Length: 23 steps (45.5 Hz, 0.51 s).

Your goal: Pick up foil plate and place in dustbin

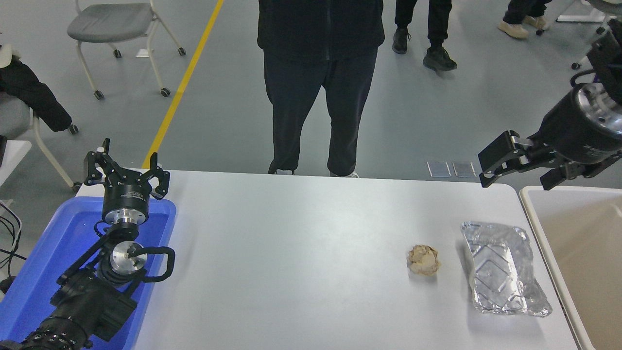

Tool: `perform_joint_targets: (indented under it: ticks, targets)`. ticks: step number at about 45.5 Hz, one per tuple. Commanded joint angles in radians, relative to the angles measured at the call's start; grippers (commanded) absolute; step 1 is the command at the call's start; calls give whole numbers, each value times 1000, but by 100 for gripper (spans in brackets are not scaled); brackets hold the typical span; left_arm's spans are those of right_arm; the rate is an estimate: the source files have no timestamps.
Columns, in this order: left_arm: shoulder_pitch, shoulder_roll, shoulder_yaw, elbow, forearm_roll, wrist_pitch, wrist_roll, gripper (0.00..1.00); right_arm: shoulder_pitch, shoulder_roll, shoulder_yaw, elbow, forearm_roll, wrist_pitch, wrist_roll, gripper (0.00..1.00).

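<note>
Broadly, a white rectangular table (301,253) fills the view, with a large beige plastic dustbin (537,214) along its right edge and a shallow bright blue plastic tray (43,253) at its left. A person in dark clothes (318,82) stands at the far side. The shiny, crumpled silver foil plate (503,270) lies on the table just beside the dustbin, untouched. The right gripper (522,170) hangs released above the far right corner, fingers spread. The left gripper (127,171) sits parked over the tray, likewise spread. A small crumpled tan paper ball (423,260) rests near the plate's left.
</note>
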Motion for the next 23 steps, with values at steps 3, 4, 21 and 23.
perform_joint_targets:
  ticks: [3,4,21,23]
  targets:
    - [0,0,0,0,0,0,0,99,-315,-119,203,-218,-238,0,6,100]
    - [0,0,0,0,0,0,0,99,-337,-118,217,-224,-250,0,6,100]
    - [0,0,0,0,0,0,0,99,-663,-101,412,-305,-487,0,7,100]
    - [0,0,0,0,0,0,0,99,-694,-96,414,-313,-494,-11,9,100]
